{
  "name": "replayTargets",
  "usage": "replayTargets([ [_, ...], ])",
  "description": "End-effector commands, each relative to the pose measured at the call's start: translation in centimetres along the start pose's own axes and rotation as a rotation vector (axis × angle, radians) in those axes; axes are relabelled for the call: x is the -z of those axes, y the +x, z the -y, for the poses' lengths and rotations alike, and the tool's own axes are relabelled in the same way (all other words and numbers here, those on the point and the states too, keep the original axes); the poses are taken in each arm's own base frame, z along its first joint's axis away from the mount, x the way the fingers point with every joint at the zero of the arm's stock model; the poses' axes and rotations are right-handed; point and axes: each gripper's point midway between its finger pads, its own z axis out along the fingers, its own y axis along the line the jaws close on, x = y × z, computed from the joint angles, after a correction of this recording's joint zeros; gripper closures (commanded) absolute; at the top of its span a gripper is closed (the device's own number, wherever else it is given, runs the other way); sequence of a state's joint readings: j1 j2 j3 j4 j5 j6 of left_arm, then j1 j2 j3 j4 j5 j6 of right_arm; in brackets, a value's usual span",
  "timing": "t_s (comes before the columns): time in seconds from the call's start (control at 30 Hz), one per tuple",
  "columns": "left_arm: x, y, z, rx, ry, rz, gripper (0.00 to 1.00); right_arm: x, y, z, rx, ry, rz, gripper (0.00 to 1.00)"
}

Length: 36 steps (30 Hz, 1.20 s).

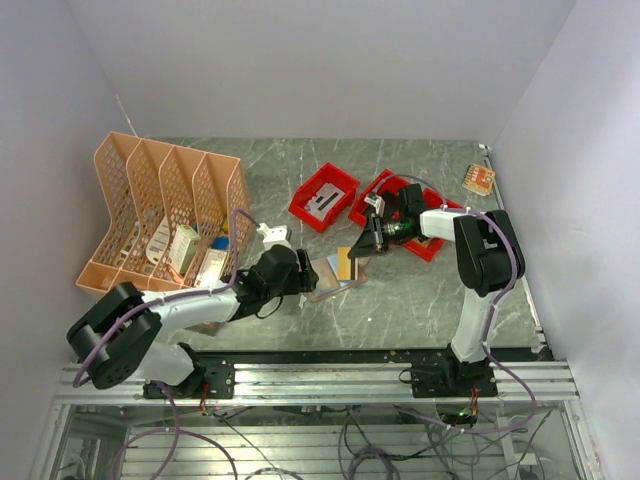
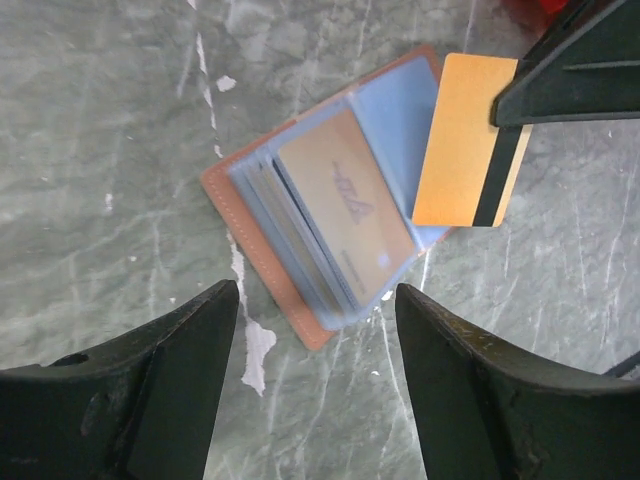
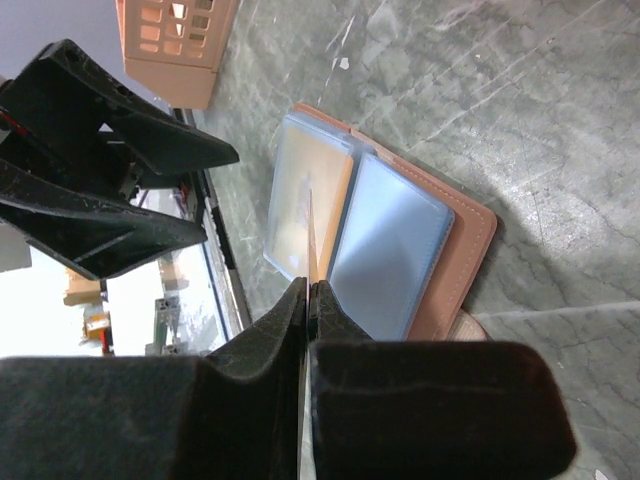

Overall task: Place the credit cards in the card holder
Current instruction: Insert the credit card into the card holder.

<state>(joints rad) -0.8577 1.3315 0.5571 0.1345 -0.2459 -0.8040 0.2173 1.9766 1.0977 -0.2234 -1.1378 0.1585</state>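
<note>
Two grippers work over one small spot at the near middle of the bench. Nearest the bases, the left gripper hovers just above the card holder. Its jaws are wide apart and touch nothing. The open holder lies flat on the bench below them, with one card already behind a clear sleeve. Just past it, the right gripper has its jaws clamped on the striped card, held nearly flat above the holder's sleeves and not yet in a pocket. The step in hand looks like the insertion. The card's lower edge should be lined up with a sleeve mouth, tipped shallow, then slid along the pocket rather than pushed down onto it. The holder is probably light and may skid, so the left jaws would do well to pin its free leaf first. Farther back stand the red bins and, at far left, the mesh rack, both well apart from the work.
</note>
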Motion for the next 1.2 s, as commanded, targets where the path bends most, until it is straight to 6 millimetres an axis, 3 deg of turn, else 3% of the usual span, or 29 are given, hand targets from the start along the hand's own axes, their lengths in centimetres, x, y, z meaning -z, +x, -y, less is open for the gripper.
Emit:
replayTargets([
  [0.0,-1.2,-0.1,2.0,0.075,0.075,-0.01,0.25,-0.5,0.0,0.1,-0.012,-0.026,-0.018,1.0],
  [0.17,-2.4,0.8,1.3,0.066,0.038,-0.05,0.28,-0.8,0.6,0.9,-0.043,-0.03,-0.036,1.0],
  [0.3,-2.9,1.6,0.0,0.048,-0.011,-0.081,0.36,-1.1,0.9,1.2,-0.051,-0.024,-0.046,1.0],
  [0.63,-3.4,2.6,-2.7,-0.005,-0.114,-0.135,0.48,-1.5,0.9,1.7,-0.045,-0.006,-0.066,1.0],
  [1.17,-4.0,3.1,-3.2,-0.019,-0.113,-0.172,0.51,-2.4,1.6,2.6,-0.037,0.024,-0.119,1.0],
])
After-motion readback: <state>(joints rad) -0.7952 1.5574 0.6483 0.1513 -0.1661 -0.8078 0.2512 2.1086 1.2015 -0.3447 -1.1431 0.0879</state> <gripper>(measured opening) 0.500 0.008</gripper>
